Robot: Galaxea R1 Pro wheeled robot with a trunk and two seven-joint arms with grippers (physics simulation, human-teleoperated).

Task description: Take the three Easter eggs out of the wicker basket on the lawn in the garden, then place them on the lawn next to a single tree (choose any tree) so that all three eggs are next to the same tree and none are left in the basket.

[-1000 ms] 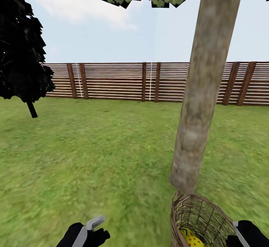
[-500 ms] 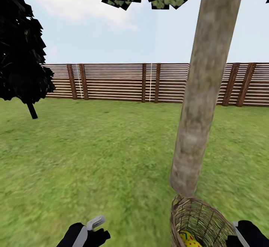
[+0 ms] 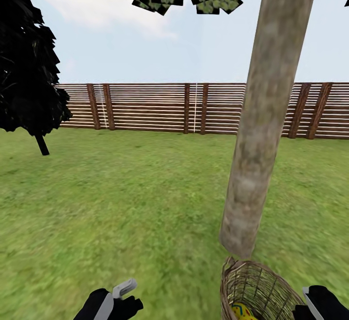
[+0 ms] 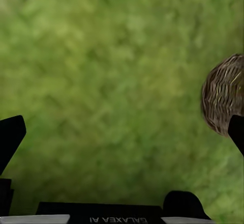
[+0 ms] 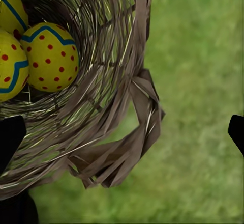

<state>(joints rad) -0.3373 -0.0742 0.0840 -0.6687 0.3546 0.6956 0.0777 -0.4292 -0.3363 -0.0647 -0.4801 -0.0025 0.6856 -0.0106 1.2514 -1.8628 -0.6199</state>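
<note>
**Closing in on the basket, all eggs still to lift**

Standing at the tree (image 3: 264, 116), you have the wicker basket (image 3: 257, 288) at five o'clock in the head view, just in front of the trunk's foot on the lawn (image 3: 126, 199). One yellow egg peeps over its rim there. The right wrist view looks down into the basket and shows three Easter eggs (image 5: 49, 56) lying together against the wall, none of them out yet.

Your right gripper (image 5: 122, 132) hangs over the basket's rim and loop handle (image 5: 145, 112), its fingers spread wide and holding nothing. Your left gripper (image 4: 122, 132) hovers over bare grass, likewise wide open and empty, with the basket at three o'clock in its view.

You are at the reach-in step, I judge. Next, bring the right gripper inward from the rim until it is centred over the nearest egg, then descend. Watch the handle and wall: a finger catching the wicker could tip the basket.
</note>
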